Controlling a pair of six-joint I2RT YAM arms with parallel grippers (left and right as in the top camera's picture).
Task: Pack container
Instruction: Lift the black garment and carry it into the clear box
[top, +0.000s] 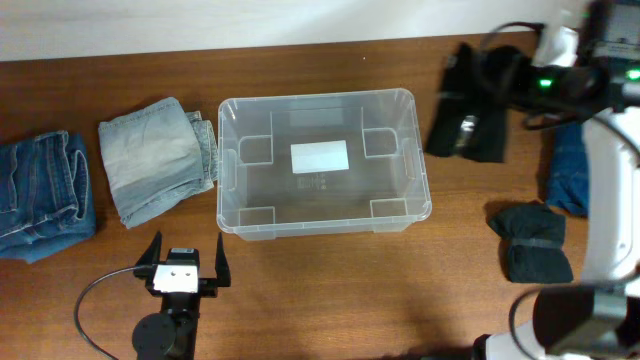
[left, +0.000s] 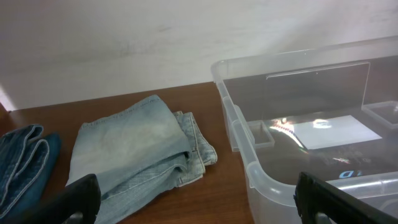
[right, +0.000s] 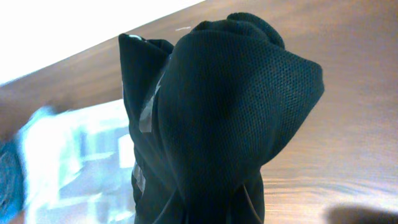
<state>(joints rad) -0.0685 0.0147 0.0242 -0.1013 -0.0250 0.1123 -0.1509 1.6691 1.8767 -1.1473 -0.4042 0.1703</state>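
presently, the container (top: 323, 225) sits at the middle of the worktop (top: 350, 300), upright, long side running left to right. its clear walls show a white label (top: 320, 156) on the base and moulded notches at the inner corners. nothing lies inside it.

left pincer (top: 187, 252): at the near edge of the worktop, just off the container's front left corner, not touching it. fingers (left: 81, 198) spread wide apart, nothing between them. its wrist view looks over the container's left end wall and the folded light blue jeans (top: 155, 158) beside it.

right pincer (top: 503, 78): at the far right, beyond the container's right end. closed together on a black garment (top: 468, 110), which hangs down from it; in the wrist view the mesh cloth fills most of the frame and hides the fingertips.

other items noted: darker blue jeans (top: 40, 195) at the far left edge, near the light pair; a black bundle (top: 530, 242) on the worktop right of the container, apart from it; a blue cloth (top: 568, 170) at the right edge, partly hidden by the arm.
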